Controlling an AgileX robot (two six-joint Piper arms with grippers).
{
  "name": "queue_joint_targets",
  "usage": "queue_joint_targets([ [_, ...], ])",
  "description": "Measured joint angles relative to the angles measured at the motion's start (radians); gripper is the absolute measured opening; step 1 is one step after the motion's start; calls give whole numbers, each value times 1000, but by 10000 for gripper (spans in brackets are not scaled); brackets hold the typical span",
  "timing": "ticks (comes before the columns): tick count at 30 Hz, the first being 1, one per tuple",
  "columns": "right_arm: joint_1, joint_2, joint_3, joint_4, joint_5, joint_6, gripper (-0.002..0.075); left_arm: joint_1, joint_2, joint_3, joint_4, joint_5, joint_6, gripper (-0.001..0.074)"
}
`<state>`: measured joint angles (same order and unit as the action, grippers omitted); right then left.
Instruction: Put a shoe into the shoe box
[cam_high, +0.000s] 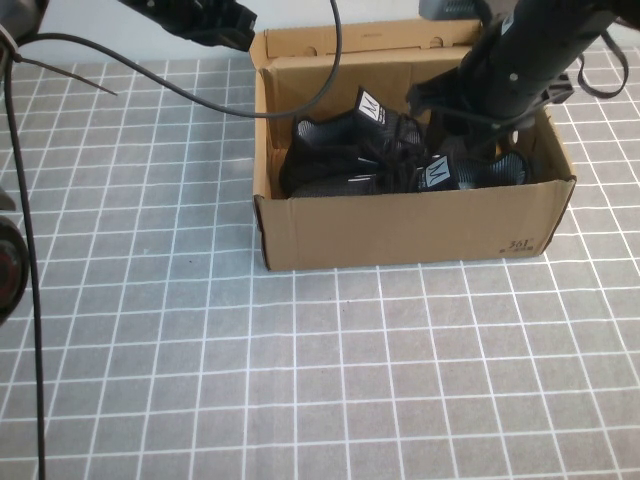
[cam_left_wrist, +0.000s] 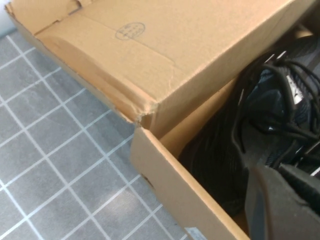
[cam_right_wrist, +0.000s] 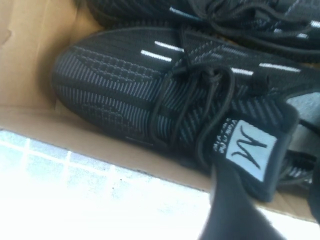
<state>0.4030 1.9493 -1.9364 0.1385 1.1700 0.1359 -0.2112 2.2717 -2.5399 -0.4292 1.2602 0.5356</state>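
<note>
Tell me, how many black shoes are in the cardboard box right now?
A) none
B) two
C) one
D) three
B: two white tongue labels show in the shoe box, one on the shoe under the right pincer and one on its twin; the left pincer hangs behind the box's left corner.

Left gripper (cam_high: 205, 20): raised at the far edge, left of centre, arm reaching in from the left. Right gripper (cam_high: 470, 130): lowered at far right, wrist angled steeply down; its fingertips are hidden, apparently parted.
</note>
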Motion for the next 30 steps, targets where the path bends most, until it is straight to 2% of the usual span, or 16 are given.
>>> queue_joint_targets([
  [6,0,-27,-31,-34,32,-26,240,0,14,0,-12,0,2,-1],
  [15,0,-100,-74,-160,78,-32,11,0,8,0,-11,0,-33,-1],
  [22,0,-248,-50,-179,83,-38,-13,0,-70,0,65,1,-60,-1],
  [30,0,-593,222,-184,87,-8,-16,0,-211,0,68,4,-87,-1],
])
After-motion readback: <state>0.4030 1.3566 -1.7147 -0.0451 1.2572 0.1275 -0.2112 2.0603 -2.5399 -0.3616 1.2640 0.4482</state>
